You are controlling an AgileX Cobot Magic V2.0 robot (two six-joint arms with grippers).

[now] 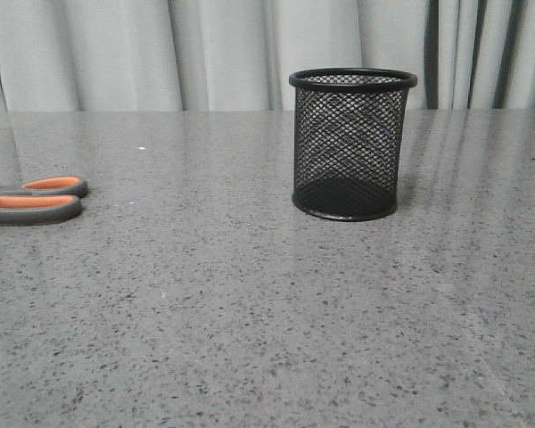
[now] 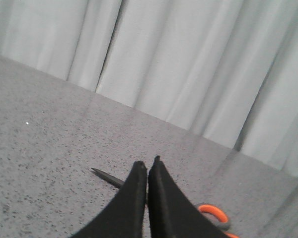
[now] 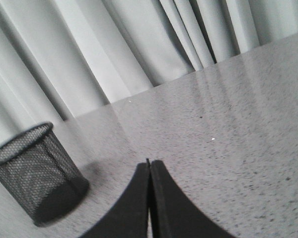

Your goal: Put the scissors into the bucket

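Fingers (image 2: 147, 171) together above scissors (image 2: 213, 214).

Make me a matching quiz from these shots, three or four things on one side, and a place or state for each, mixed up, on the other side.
Things:
1. scissors
2. bucket
3. left gripper
4. curtain

Place or state:
A. hangs behind the table's far edge
B. lying flat at the front view's left edge
C. fingers pressed together, holding nothing
D. stands upright, nothing visible inside it

Pairs: 1-B, 2-D, 3-C, 4-A
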